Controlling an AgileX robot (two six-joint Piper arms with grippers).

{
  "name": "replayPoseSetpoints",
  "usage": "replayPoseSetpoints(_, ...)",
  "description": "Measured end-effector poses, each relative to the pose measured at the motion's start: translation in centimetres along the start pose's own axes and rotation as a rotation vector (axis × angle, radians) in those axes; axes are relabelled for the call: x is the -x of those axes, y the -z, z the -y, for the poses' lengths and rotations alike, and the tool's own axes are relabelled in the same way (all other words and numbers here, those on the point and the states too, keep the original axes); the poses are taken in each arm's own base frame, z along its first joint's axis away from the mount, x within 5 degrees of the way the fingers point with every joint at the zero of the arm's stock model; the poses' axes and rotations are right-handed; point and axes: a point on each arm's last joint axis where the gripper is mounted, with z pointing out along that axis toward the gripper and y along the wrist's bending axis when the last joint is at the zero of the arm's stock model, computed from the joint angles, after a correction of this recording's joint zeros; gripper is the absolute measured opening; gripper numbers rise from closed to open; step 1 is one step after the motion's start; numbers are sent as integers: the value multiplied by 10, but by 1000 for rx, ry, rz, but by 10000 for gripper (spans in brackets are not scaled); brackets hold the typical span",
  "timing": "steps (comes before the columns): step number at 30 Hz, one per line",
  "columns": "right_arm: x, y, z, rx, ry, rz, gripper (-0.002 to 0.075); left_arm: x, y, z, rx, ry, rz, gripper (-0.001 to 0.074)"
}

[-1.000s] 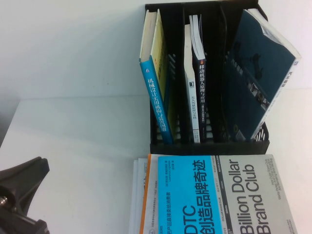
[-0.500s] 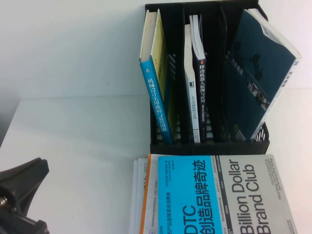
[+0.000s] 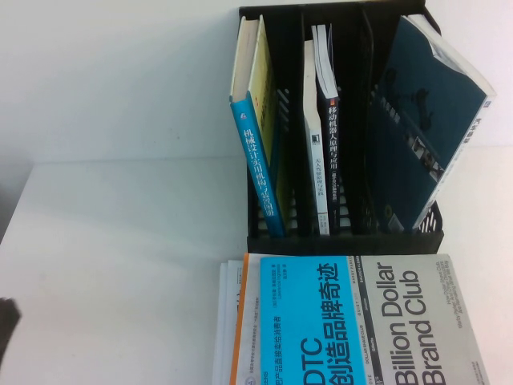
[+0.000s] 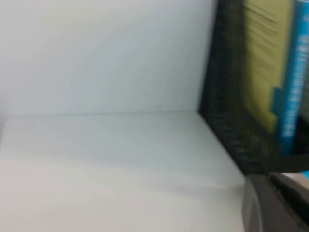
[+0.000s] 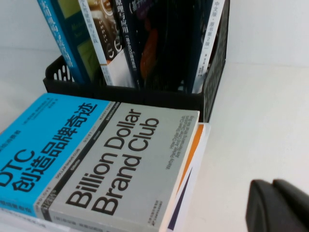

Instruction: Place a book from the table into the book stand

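Note:
The black book stand (image 3: 345,241) stands at the back of the white table (image 3: 120,241). The dark navy book (image 3: 327,152), its dark spine bearing white characters, stands upright in the stand's middle slot. Its dark cover with an orange blob shows in the right wrist view (image 5: 154,48). Only the edge of my left gripper shows in the high view. My left gripper (image 4: 268,178) is shut and empty, well above the table to the left of the stand (image 4: 227,121). My right gripper (image 5: 271,183) is shut and empty, over bare table to the right of the book stack.
A stack of books topped by the cyan-and-grey "Billion Dollar Brand Club" book (image 3: 361,321) lies in front of the stand. A teal book (image 3: 425,120) leans in the right slot. A blue-spined book (image 3: 258,168) leans in the left slot. A white wall is behind.
My left gripper has drawn back almost out of the high view at the lower left. The books and stand have not moved.

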Motion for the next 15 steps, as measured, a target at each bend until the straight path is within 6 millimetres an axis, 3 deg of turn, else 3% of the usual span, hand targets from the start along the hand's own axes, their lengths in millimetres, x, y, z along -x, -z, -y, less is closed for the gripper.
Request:
replayPoseSetpoints(8, 0, 0, 0, 0, 0, 0, -3, -45, 22, -23, 185, 95, 127, -1)
replayPoseSetpoints(12, 0, 0, 0, 0, 0, 0, -3, -68, 22, -30, 234, 113, 95, -1)
replayPoseSetpoints(15, 0, 0, 0, 0, 0, 1, -3, -81, 24, -35, 300, 140, -28, -1)
